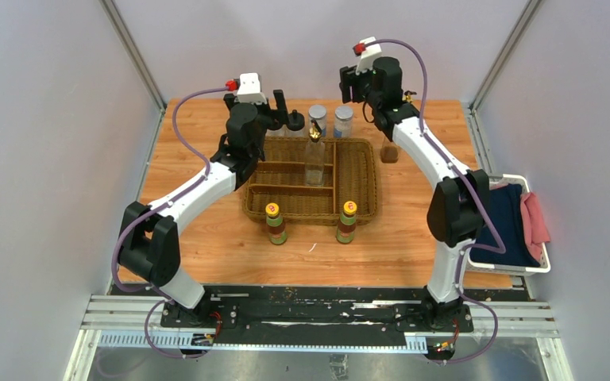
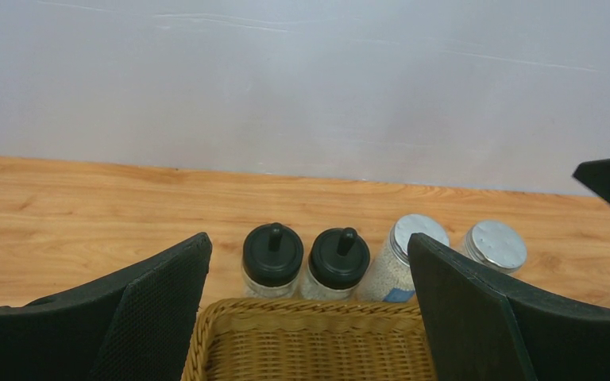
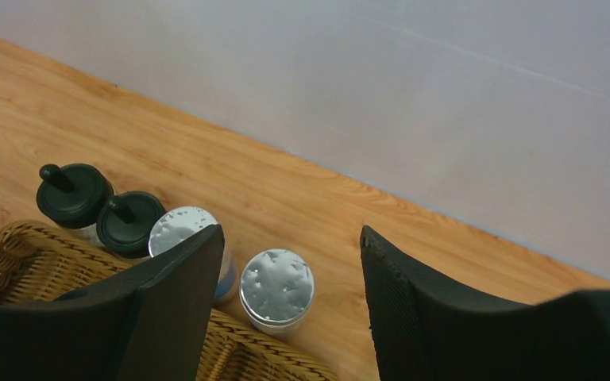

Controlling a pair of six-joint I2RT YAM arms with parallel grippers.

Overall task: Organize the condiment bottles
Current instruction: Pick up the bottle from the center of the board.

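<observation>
Behind the wicker basket stands a row of condiment bottles: two black-capped ones and two grey-lidded jars. A tall clear gold-topped bottle stands inside the basket. Two yellow-capped bottles stand in front of it. My left gripper hovers open over the basket's back rim, facing the black-capped pair. My right gripper is open above the right grey-lidded jar, its left finger covering part of the other jar. Neither gripper holds anything.
A tall gold-topped bottle with brown contents sits on the table right of the basket, beside my right arm. A white bin with dark blue and pink cloths stands at the table's right edge. The grey back wall rises close behind the bottle row.
</observation>
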